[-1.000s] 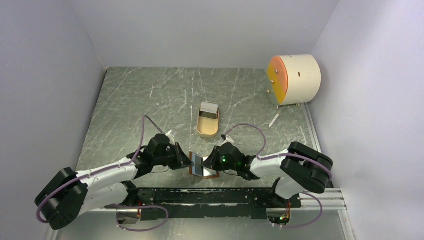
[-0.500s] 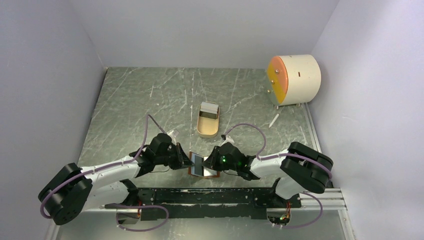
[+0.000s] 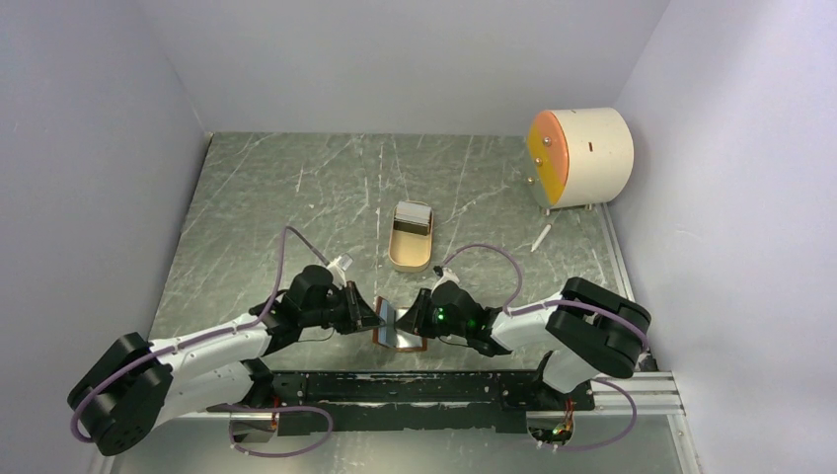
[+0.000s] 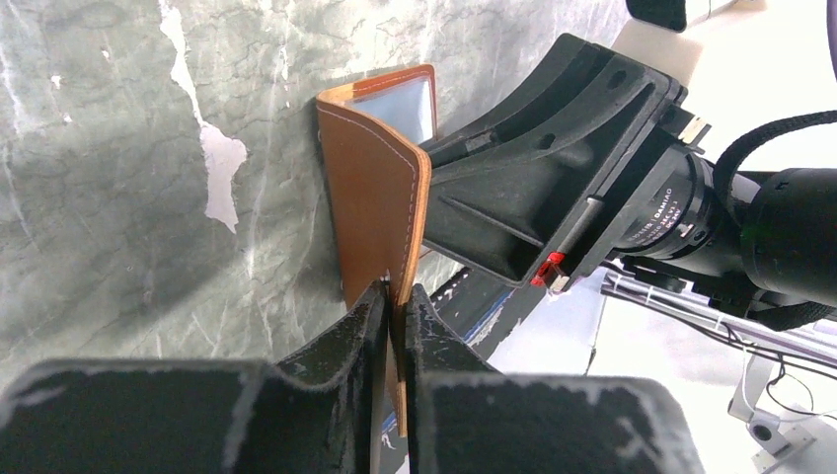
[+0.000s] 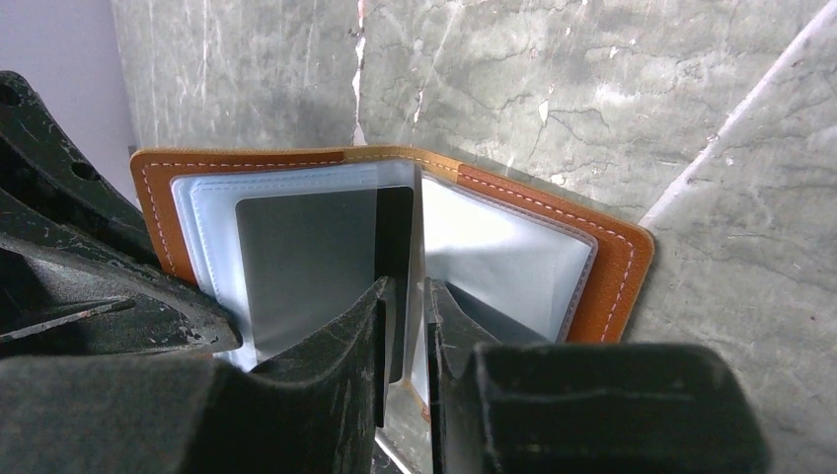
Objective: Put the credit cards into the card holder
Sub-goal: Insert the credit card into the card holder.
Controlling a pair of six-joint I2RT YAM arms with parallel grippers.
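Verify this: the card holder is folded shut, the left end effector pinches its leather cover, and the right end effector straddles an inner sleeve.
Not shut. The right wrist view shows the card holder spread open. The rest stands: the left end effector pinches its leather cover, and the right end effector straddles an inner sleeve.

card holder [image 3: 399, 334] sits open at the near edge of the table [image 3: 296, 197], between the grippers: left gripper [image 3: 373, 318] on its left flap, right gripper [image 3: 403, 318] on the inner sleeves from the right, one credit card [image 5: 316, 257] in a sleeve. Tray [image 3: 408, 254] lies behind it toward mid-table, more cards [image 3: 415, 215] in its far end. Drum [image 3: 580, 156] is at the far right corner, well apart, small stick [image 3: 541, 237] just in front of it.
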